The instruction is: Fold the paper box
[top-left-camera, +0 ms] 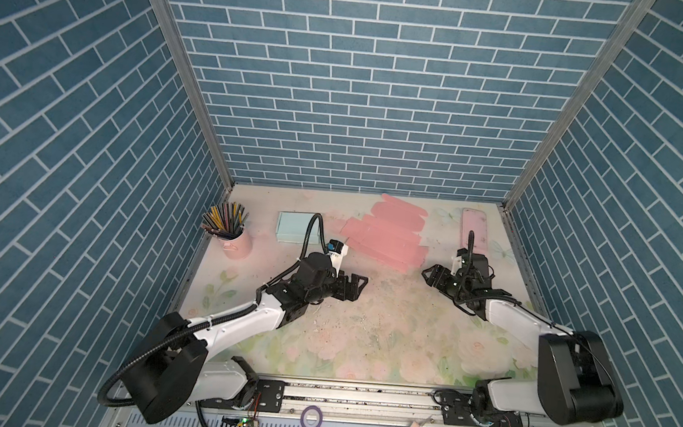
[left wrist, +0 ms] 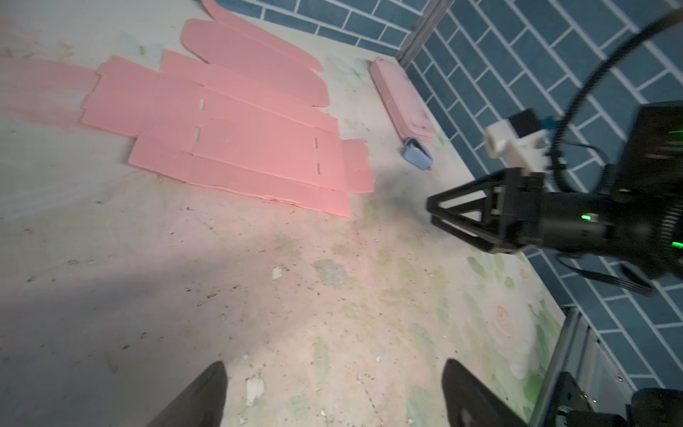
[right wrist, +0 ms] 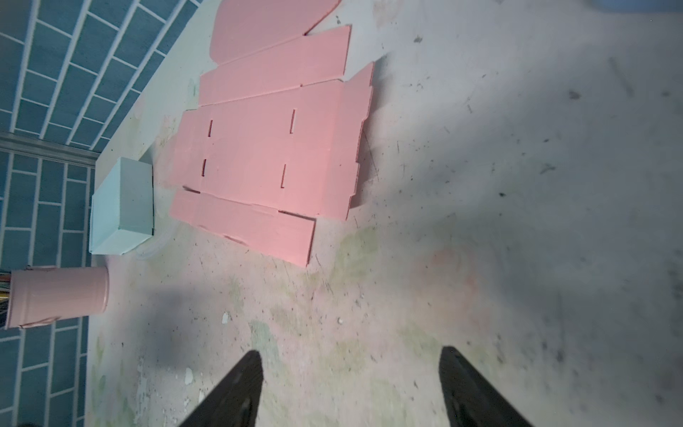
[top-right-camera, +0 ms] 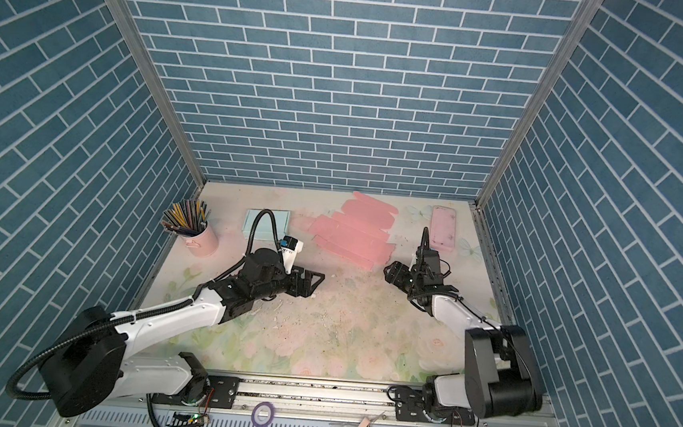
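Pink paper box [top-left-camera: 384, 236] flat and unfolded at the far middle of the desk [top-left-camera: 363, 333], untouched, with left jaws and right jaws both spread wide and empty, hovering near its closest edge and right corner. Probably best to come in low from both sides and slip under a long side flap. Then pin the centre panel against skating and lift along the scored crease, not mid-panel.

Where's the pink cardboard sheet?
In both top views the pink paper box lies flat at the back of the table, between the light blue box and the pink case.
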